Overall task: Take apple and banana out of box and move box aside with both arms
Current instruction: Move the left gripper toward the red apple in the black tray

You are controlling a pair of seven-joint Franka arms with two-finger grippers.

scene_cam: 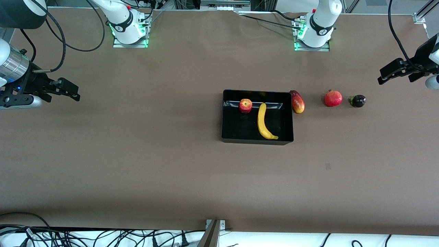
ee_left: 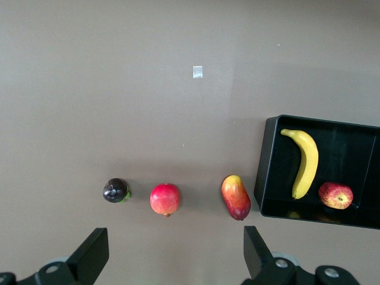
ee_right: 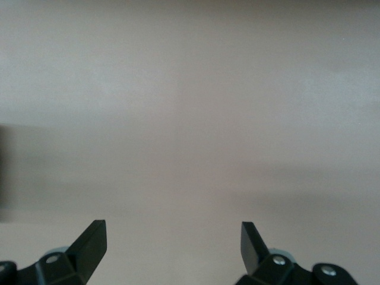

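Tabletop (scene_cam: 137, 154) is plain brown paper. We see the apple (scene_cam: 245, 105) and banana (scene_cam: 264, 122) lying in the black tray (scene_cam: 226, 116), while the left gripper (scene_cam: 394, 73) and right gripper (scene_cam: 67, 91) hover spread wide, empty, at their table ends.

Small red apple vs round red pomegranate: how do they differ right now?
The small red apple with yellowish patches lies inside the shallow black plastic tray; the round red pomegranate sits on the bare brown table, toward the left arm's end. The apple looks smaller and patchy; the pomegranate is plain red and has a small crown. Neither is held: left gripper and right gripper are open.
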